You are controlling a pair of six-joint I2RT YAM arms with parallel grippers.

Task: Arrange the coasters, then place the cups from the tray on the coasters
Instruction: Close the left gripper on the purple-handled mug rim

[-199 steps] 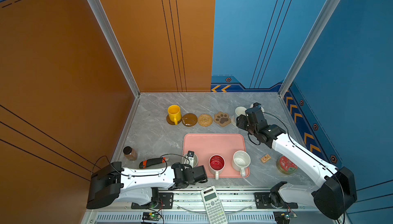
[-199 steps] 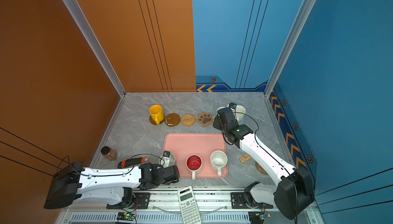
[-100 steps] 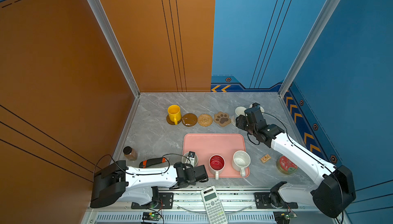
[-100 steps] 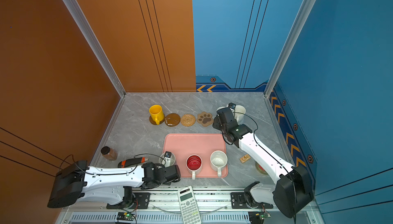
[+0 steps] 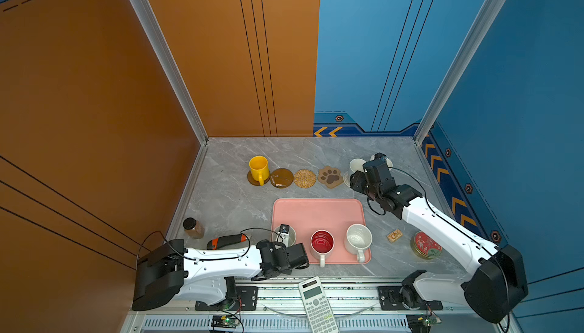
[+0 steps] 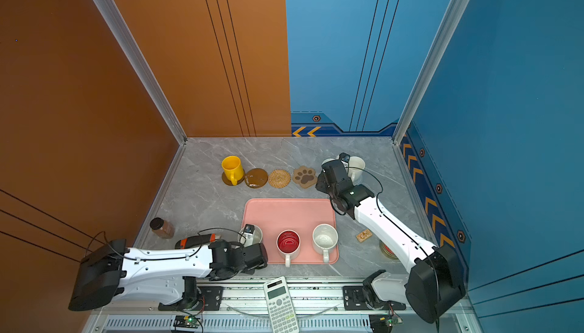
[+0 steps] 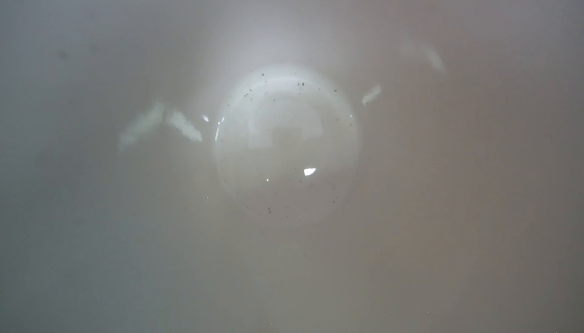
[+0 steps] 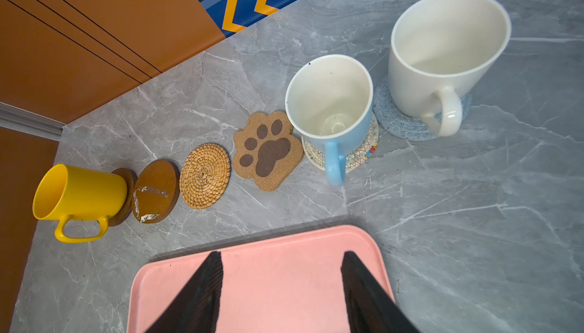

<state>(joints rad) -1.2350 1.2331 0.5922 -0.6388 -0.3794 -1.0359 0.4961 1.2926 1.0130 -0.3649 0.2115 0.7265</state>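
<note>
The pink tray (image 5: 316,214) holds a speckled white cup (image 5: 292,237), a red-inside cup (image 5: 321,242) and a pale cup (image 5: 358,239). My left gripper (image 5: 286,246) is at the speckled cup's near side. The left wrist view shows only that cup's inside (image 7: 284,145), so the fingers are hidden. My right gripper (image 8: 282,254) hangs open and empty over the tray's far right corner (image 8: 363,243). The yellow cup (image 8: 79,192), light-blue cup (image 8: 331,107) and plain white cup (image 8: 442,53) stand on coasters. The dark brown coaster (image 8: 156,189), tan woven coaster (image 8: 205,175) and paw coaster (image 8: 267,149) are bare.
A calculator (image 5: 316,303) lies at the front edge. A brown jar (image 5: 193,227) and an orange-black tool (image 5: 227,241) sit left of the tray. A small wooden block (image 5: 394,235) and a red-lidded tin (image 5: 426,246) sit to its right, under my right arm.
My left arm has shifted slightly beside the speckled cup, which stays on the tray. My right arm has hardly moved.
</note>
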